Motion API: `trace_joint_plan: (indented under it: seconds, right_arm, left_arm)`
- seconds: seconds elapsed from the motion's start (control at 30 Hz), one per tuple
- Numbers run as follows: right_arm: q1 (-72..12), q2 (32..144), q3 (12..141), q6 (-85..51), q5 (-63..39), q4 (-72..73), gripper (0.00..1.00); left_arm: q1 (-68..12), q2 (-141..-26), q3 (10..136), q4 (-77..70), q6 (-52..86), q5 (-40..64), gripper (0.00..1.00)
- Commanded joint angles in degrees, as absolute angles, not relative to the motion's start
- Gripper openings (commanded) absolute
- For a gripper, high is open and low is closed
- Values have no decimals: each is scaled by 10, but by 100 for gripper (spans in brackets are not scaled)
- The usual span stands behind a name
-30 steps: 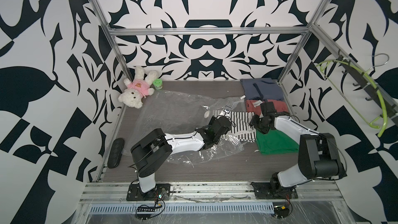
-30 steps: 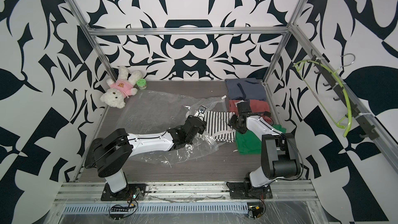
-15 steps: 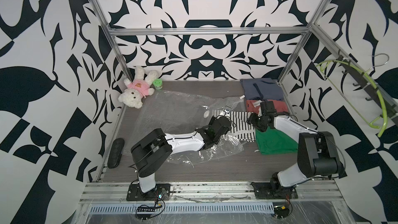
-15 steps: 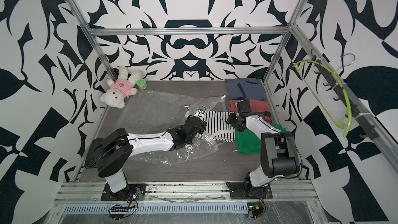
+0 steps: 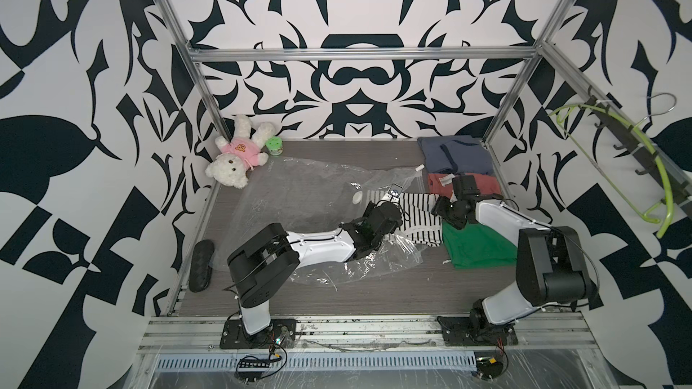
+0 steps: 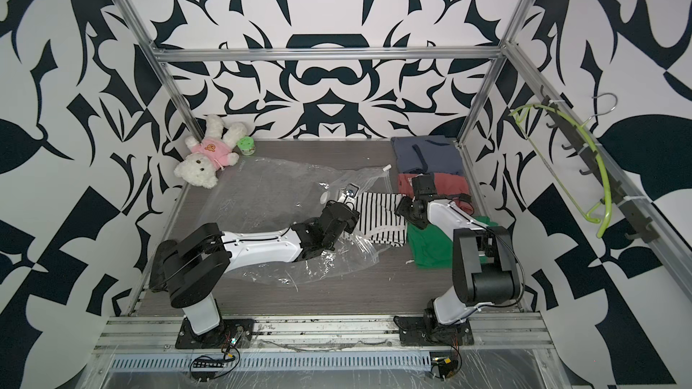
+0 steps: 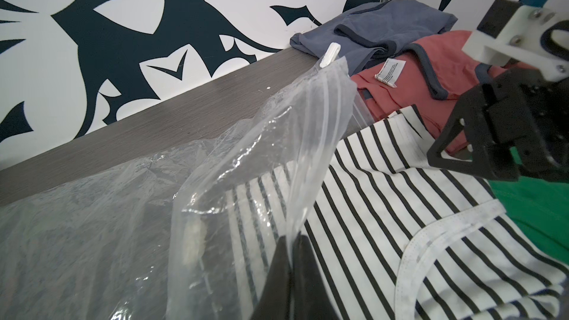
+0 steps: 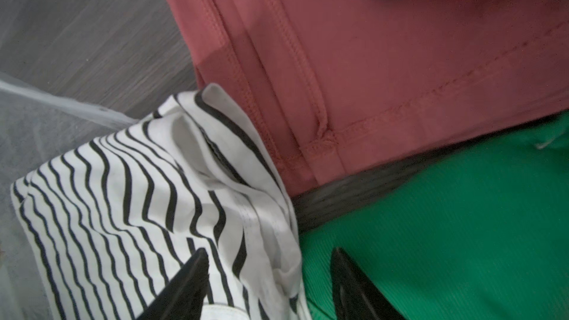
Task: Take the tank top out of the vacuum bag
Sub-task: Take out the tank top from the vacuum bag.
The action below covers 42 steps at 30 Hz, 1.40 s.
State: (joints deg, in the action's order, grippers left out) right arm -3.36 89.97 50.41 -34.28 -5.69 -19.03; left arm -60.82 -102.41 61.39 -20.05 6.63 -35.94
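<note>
The vacuum bag (image 5: pixel 299 196) lies clear and crinkled across the table, its small white valve (image 5: pixel 357 198) near the middle. A black-and-white striped tank top (image 5: pixel 421 218) lies half out of the bag's mouth, its left part still under the plastic (image 7: pixel 261 155). My left gripper (image 7: pixel 291 238) is shut on the bag's upper film at the mouth and holds it lifted; in a top view the left gripper (image 6: pixel 346 211) sits at the tank top's left side. My right gripper (image 8: pixel 269 252) is open, its jaws straddling the tank top's (image 8: pixel 138 195) bunched right edge beside a green garment (image 8: pixel 446 226).
Along the right side lie a folded blue garment (image 5: pixel 455 155), a red one (image 5: pixel 483 187) and the green garment (image 5: pixel 479 248). A teddy bear (image 5: pixel 236 160) and a green pot (image 5: pixel 274 144) sit at the back left. A black object (image 5: pixel 201 265) lies at the left edge. A green hanger (image 5: pixel 659 181) hangs on the right wall.
My right gripper has shifted slightly left at the tank top's right edge. The left arm, still shut on the bag, has hardly moved.
</note>
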Motion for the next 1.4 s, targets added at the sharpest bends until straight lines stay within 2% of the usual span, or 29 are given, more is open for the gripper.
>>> trace_joint_plan:
  seconds: [0.0, 0.23, 0.3, 0.43, 0.6, 0.67, 0.73, 0.93, 1.17, 1.37]
  right_arm:
    - [-32, 918, 522, -333, -54, -191, 65]
    - [-45, 940, 530, -321, -78, -179, 60]
    - [-45, 936, 527, -322, -76, -178, 56]
    - [-46, 937, 531, -320, -63, -189, 40]
    - [-47, 935, 534, -321, -46, -204, 36]
    - [-57, 924, 535, -316, -19, -213, 38]
    - [-80, 912, 544, -306, 21, -226, 46]
    - [-105, 927, 572, -297, 50, -244, 56]
    - [-105, 951, 572, -314, 76, -244, 59]
    - [-105, 977, 580, -316, 59, -239, 59]
  left_arm:
    - [-608, -1031, 633, -197, 71, -357, 0]
    - [-608, -1033, 634, -194, 71, -357, 0]
    - [-608, -1033, 634, -195, 72, -356, 0]
    - [-608, -1035, 637, -193, 72, -356, 0]
    - [-608, -1035, 636, -193, 73, -357, 0]
    - [-608, -1034, 635, -193, 73, -357, 0]
    - [-608, -1035, 635, -193, 74, -357, 0]
    - [-608, -1037, 639, -193, 75, -355, 0]
    - [-608, -1030, 634, -192, 75, -358, 0]
    - [-608, -1031, 633, -198, 76, -359, 0]
